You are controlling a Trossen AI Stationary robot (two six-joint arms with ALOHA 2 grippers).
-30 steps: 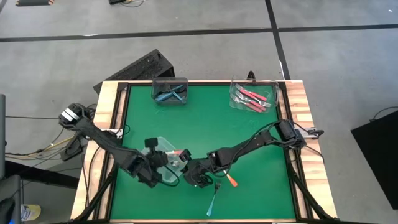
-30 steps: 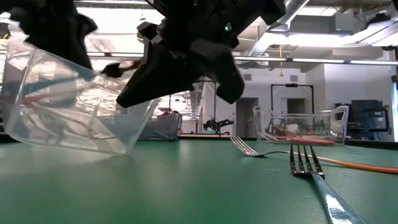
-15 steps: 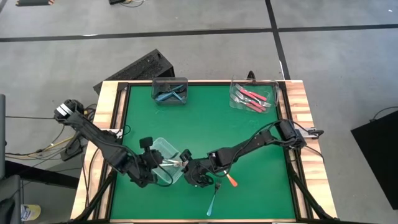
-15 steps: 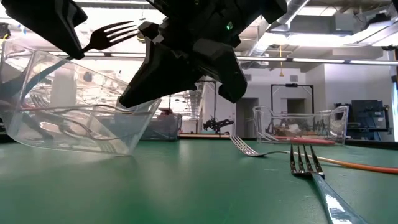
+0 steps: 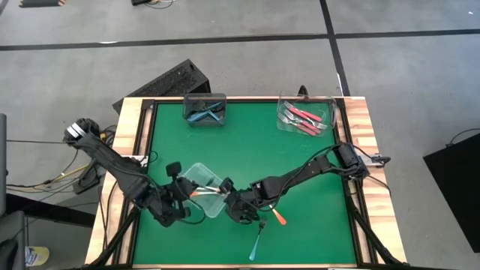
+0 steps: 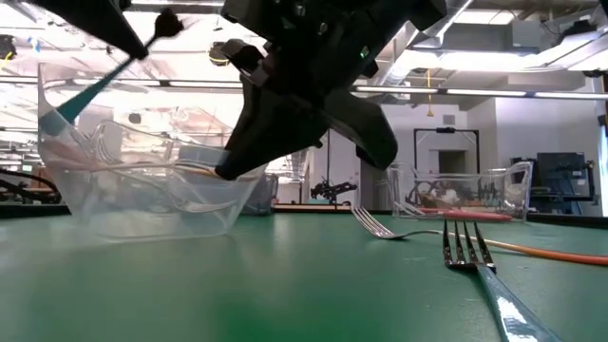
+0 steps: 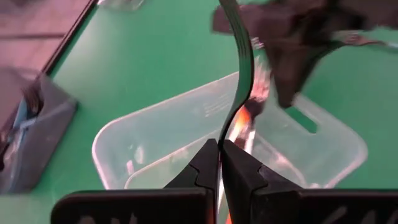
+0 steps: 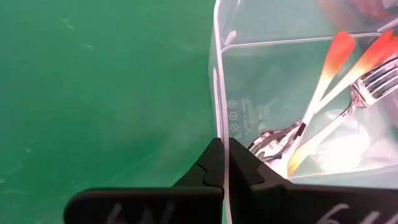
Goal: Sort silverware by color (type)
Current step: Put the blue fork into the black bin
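The left gripper (image 7: pixel 219 155) had its jaws clamped on a fork (image 7: pixel 241 74) with a slim handle, held above the clear container (image 5: pixel 206 180). The right gripper (image 8: pixel 222 163) had its jaws pinched tight on that container's wall. Just beyond those jaws, orange-handled forks (image 8: pixel 323 81) lay inside. Near the right jaws on the green tabletop (image 5: pixel 247 142) lay a blue fork (image 5: pixel 256 244) and an orange fork (image 5: pixel 277 218).

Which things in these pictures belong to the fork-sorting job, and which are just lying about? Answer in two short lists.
Belongs to the job:
- orange-handled forks in the near clear container
- teal fork gripped by the left gripper
- right gripper pinching the near container's wall
- teal fork and orange fork loose on the mat
- sorted teal forks and pink forks

Lying about:
- black case behind the table
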